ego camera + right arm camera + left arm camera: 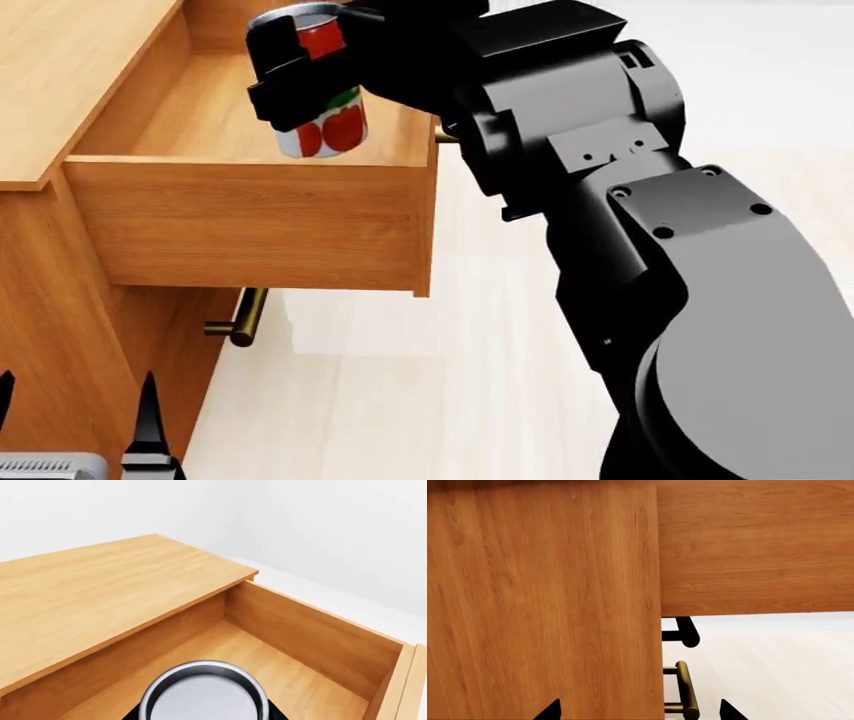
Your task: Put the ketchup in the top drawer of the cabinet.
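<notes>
Head view, nearest first: my left hand [80,415] parked low beside cabinet [54,330], fingers spread, holding nothing; kept clear of drawer's path. Lower drawer handle [240,318] shut in, untouched. Top drawer [254,235] pulled well out, so cavity lies open from above. My right hand [296,85] clenched round ketchup [327,125], can upright, hanging over drawer interior, not yet on floor. Right wrist view: silver lid [203,697] centred above drawer bottom; I judge lowering, then release, comes next.
</notes>
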Available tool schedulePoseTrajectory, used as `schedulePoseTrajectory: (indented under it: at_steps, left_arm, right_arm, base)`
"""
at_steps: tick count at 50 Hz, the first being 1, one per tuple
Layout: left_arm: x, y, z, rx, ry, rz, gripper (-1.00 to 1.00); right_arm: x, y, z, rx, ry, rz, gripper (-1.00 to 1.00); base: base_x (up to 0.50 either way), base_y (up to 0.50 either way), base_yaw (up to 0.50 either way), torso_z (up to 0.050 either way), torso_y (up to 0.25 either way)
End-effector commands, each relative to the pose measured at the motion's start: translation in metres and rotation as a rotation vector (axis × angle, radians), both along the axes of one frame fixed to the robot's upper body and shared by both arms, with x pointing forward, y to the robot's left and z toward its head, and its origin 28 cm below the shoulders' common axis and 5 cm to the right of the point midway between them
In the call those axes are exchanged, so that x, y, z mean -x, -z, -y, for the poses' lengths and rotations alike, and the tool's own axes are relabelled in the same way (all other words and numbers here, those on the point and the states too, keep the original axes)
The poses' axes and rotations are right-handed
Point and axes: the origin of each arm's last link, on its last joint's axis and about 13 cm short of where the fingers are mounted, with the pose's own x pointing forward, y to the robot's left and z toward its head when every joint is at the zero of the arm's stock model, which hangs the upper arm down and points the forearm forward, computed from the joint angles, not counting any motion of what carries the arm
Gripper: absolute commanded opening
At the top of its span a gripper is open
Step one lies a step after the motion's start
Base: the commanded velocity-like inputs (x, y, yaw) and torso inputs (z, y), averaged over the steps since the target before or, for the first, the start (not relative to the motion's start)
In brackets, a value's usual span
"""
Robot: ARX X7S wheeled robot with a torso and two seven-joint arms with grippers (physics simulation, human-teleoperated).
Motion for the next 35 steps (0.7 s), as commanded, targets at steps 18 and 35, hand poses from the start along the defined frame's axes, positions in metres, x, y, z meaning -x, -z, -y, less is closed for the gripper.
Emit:
schedulePoseTrajectory:
  at_steps: [18,35]
  left_arm:
    - [-0.001,0.001,0.000,-0.004,-0.006,-0.002,1.00]
    - [-0.002,0.002,0.000,-0.002,-0.005,-0.005,1.00]
  right_arm:
    - [-0.001,-0.001,0.001,0.022,0.003,0.025,1.00]
    - [-0.003,0.009,0.002,0.034,0.018,0.029,1.00]
  base:
    - [0.00,0.00,0.00,0.000,0.001]
    - [0.00,0.00,0.00,0.000,0.000]
